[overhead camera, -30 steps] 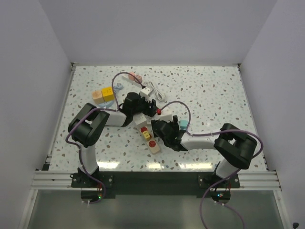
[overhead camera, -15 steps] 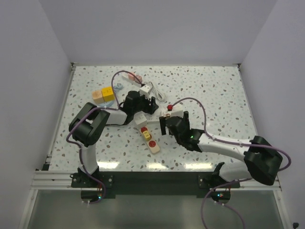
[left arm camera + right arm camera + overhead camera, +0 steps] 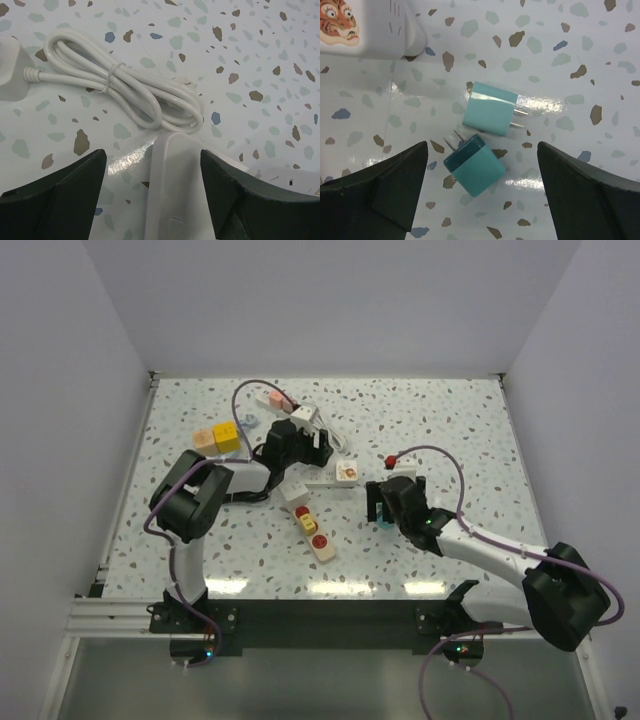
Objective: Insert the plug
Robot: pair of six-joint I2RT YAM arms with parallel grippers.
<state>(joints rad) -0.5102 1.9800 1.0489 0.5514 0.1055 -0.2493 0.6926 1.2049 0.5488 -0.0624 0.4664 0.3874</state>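
Right wrist shows your jaws spread over the darker teal plug (image 3: 475, 167); square up, then pinch its flat sides.

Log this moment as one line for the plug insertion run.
left gripper open, straddling white strip | right gripper open over two teal plugs lying loose | nothing held | plug not inserted

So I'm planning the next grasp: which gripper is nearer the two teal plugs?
Right. The right gripper hangs open directly over the teal plugs; the left gripper is well away from them, by the coiled white cable.
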